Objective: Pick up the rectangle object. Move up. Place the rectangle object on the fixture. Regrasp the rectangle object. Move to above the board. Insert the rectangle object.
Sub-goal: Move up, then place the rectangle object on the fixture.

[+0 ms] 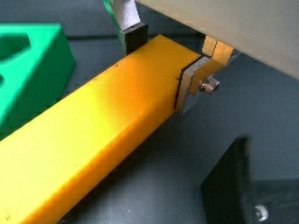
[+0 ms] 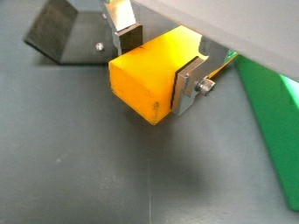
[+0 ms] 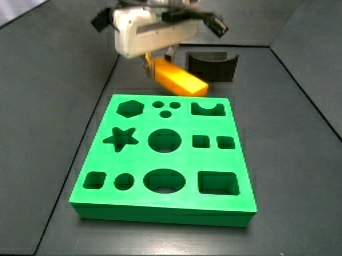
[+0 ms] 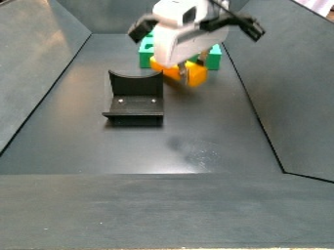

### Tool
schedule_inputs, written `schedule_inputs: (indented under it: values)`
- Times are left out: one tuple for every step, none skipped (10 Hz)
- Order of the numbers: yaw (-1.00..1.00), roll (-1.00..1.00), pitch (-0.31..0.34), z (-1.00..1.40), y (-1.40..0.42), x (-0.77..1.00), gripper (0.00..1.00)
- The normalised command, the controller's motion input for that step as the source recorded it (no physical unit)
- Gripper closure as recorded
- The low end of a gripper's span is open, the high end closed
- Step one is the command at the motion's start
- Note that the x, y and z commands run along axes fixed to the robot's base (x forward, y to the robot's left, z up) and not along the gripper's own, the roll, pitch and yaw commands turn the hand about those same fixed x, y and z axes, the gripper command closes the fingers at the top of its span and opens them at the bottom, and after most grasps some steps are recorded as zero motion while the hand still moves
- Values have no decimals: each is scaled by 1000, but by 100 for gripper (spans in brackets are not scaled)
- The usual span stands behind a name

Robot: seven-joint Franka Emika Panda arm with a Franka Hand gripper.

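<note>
My gripper (image 1: 163, 61) (image 2: 160, 59) is shut on the rectangle object (image 1: 105, 122) (image 2: 146, 74), a long orange-yellow block. One silver finger (image 1: 191, 83) presses its side and the dark pad (image 1: 135, 38) sits on the opposite side. The grip is near one end, and the block slants away from the jaws. In both side views the gripper (image 3: 154, 30) (image 4: 189, 29) holds the block (image 3: 177, 75) (image 4: 183, 70) off the floor, between the green board (image 3: 167, 150) (image 4: 209, 57) and the dark fixture (image 3: 214, 65) (image 4: 135, 98).
The board (image 1: 24, 70) (image 2: 274, 122) lies close to one side of the block, and the fixture (image 1: 246, 188) (image 2: 70, 39) stands on the other side. Dark sloping walls (image 4: 53, 78) enclose the grey floor (image 4: 183, 146).
</note>
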Motion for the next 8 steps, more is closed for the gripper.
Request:
schedule_inputs:
  values:
    - [37, -27, 16, 407, -19, -34, 100]
    - [36, -34, 23, 247, -14, -25, 100]
    - [0, 0, 0, 1000, 0, 0, 100]
    - [-2, -2, -1, 1000, 2, 7, 100]
    - [-1, -8, 18, 1000, 0, -5, 100]
    - [3, -16, 22, 1000, -2, -6, 100]
    - [9, -29, 27, 1000, -4, -13, 100]
    - [13, -41, 30, 1000, -7, -14, 100]
